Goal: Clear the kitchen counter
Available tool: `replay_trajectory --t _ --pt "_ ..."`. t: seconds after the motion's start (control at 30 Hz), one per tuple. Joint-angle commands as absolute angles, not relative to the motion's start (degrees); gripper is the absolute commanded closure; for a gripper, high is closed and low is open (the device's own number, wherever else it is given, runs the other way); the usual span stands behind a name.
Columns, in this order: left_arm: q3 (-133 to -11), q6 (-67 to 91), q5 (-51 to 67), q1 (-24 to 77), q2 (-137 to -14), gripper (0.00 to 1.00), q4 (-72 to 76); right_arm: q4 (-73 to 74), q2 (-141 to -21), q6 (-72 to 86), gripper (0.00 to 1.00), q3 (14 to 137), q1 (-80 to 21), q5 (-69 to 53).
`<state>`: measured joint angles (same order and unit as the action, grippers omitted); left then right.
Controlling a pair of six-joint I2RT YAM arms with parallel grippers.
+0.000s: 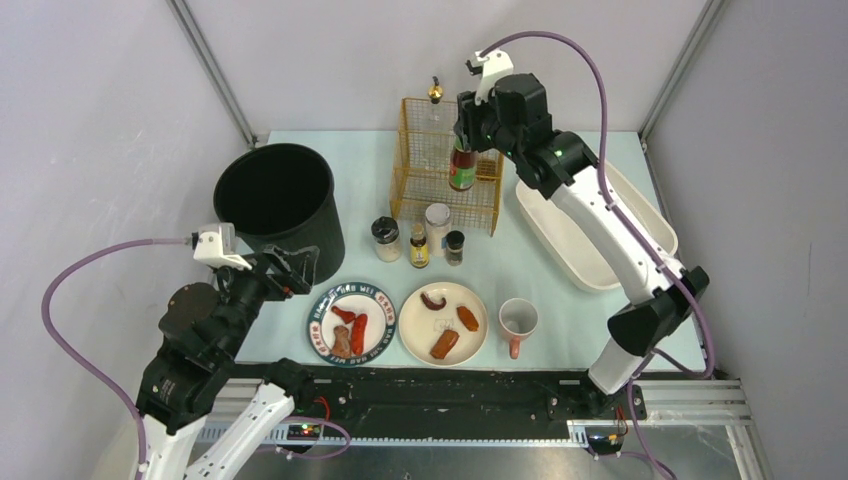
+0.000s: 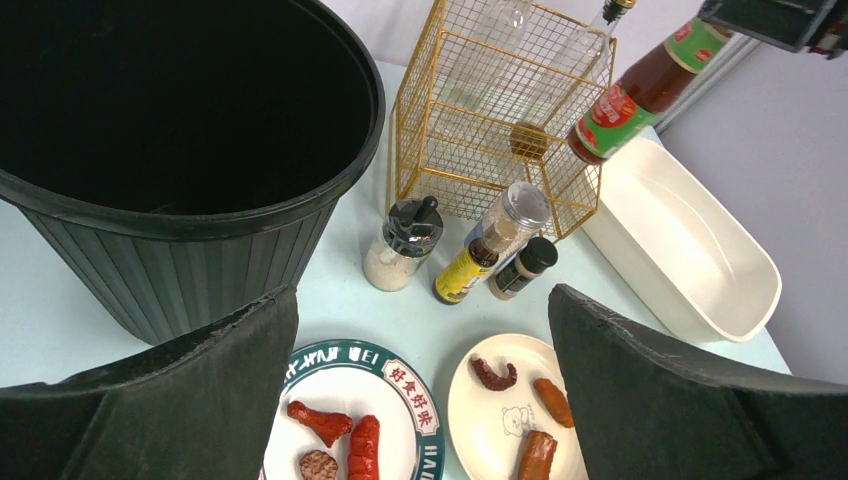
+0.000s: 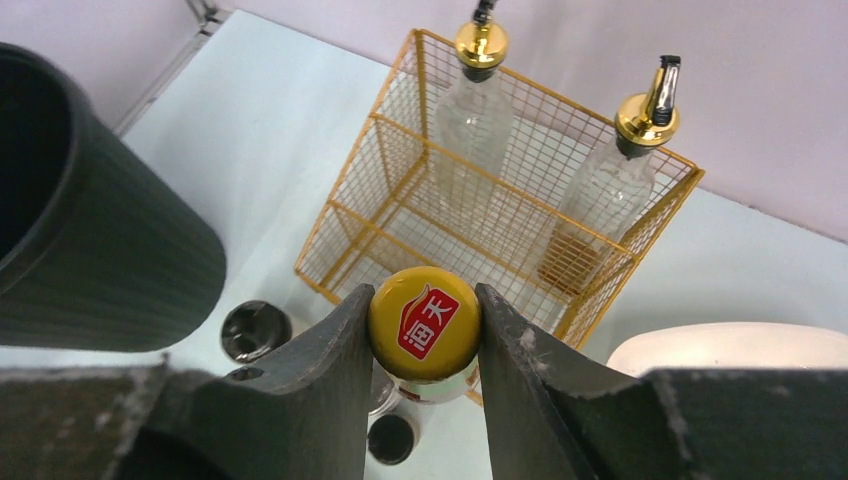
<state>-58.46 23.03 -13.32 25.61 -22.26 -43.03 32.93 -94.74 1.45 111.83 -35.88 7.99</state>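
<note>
The pale mint kitchen counter (image 1: pixel 360 160) carries dishes, jars and a gold wire rack (image 1: pixel 445 185). My right gripper (image 1: pixel 470 135) is shut on the yellow cap (image 3: pixel 425 322) of a red sauce bottle (image 1: pixel 462 168), which hangs upright over the rack's front right part. The same bottle (image 2: pixel 640 95) shows tilted in the left wrist view. My left gripper (image 1: pixel 300 265) stands open and empty beside the black bin (image 1: pixel 275 195), just behind the green-rimmed plate (image 1: pixel 318 322). Its fingers (image 2: pixel 210 390) frame both plates.
Two glass oil bottles (image 3: pixel 475 110) (image 3: pixel 625 170) stand in the rack. Several small jars (image 1: pixel 386 238) (image 1: pixel 437 220) (image 1: pixel 455 247) sit in front of it. A cream plate (image 1: pixel 425 335) with sausage pieces, a pink mug (image 1: pixel 518 322) and a white oval tub (image 1: pixel 560 255) lie to the right.
</note>
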Motion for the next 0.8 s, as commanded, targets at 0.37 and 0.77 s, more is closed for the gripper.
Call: replay_trajectory --t 0.37,0.77 --pt "-61.4 21.9 -13.2 25.7 -24.7 0.02 -42.4 19.4 -104.3 1.1 1.00 122.8 -29.7 9.2" --pt "-61.0 21.8 -13.4 25.7 -24.2 0.02 -42.4 17.3 -108.6 0.3 1.00 123.4 -28.4 13.5"
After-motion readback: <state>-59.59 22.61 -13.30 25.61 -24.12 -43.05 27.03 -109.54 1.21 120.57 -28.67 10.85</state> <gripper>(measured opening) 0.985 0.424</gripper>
